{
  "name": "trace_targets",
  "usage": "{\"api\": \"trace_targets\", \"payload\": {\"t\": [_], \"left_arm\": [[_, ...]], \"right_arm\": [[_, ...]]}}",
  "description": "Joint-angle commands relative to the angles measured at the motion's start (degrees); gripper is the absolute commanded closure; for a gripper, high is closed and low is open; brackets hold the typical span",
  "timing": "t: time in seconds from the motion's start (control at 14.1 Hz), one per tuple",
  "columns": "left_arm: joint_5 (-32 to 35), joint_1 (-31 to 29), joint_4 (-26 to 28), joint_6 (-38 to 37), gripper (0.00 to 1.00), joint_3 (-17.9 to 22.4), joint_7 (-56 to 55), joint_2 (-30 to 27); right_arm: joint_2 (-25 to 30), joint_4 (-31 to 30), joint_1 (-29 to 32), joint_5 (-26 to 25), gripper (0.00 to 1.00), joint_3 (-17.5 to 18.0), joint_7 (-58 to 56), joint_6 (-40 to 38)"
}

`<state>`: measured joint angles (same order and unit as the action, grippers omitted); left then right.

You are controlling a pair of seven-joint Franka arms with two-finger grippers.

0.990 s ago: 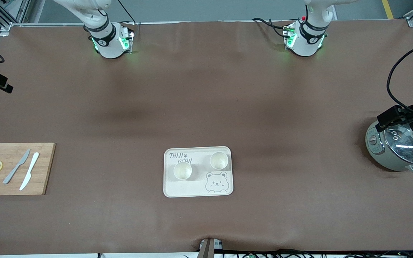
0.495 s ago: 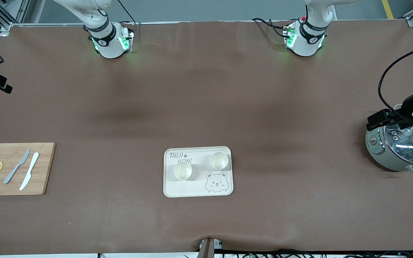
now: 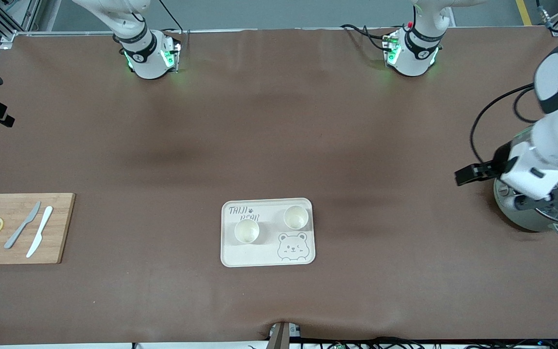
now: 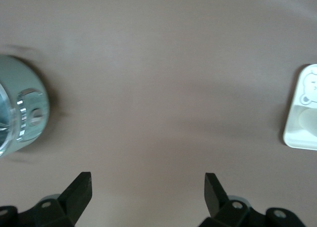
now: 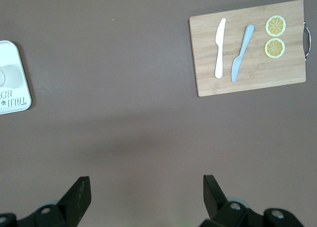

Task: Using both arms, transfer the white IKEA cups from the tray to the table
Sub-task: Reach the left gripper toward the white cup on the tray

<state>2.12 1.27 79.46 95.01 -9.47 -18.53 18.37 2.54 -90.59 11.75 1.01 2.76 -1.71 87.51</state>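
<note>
Two white IKEA cups stand upright on the cream bear tray (image 3: 264, 257). One cup (image 3: 246, 231) is nearer the front camera, the other (image 3: 295, 216) is farther and toward the left arm's end. My left gripper (image 4: 147, 180) is open and empty, high over bare table between the rice cooker and the tray. The left arm (image 3: 548, 140) reaches over the cooker. My right gripper (image 5: 147, 180) is open and empty, high over bare table between the cutting board and the tray. The tray's edge shows in the left wrist view (image 4: 296, 140) and in the right wrist view (image 5: 17, 96).
A grey rice cooker (image 3: 526, 215) with a shiny lid stands at the left arm's end. A wooden cutting board (image 3: 61, 228) with two knives and two lemon slices lies at the right arm's end. A brown cloth covers the table.
The left arm has swung in from the table's end over the rice cooker, toward the tray. The cups and the tray have not moved.
</note>
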Motion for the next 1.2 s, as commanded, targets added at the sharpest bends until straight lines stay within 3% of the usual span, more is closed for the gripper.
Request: {"api": "trace_targets", "payload": {"t": [0.0,0.78,1.13], "left_arm": [[0.17,2.85,-0.71,2.71,0.00,0.06,-2.72,2.27],[0.08,14.81,-2.81,19.76,0.00,0.06,-23.55,13.43],[0.26,19.29,-4.40,23.89,0.00,0.59,-29.19,18.79]], "right_arm": [[-0.17,0.95,0.91,0.13,0.00,0.75,0.30,-0.23],[-1.13,1.03,0.03,0.39,0.00,1.19,0.66,-0.76],[-1.31,0.86,-4.35,1.01,0.00,1.28,0.83,-0.06]]}}
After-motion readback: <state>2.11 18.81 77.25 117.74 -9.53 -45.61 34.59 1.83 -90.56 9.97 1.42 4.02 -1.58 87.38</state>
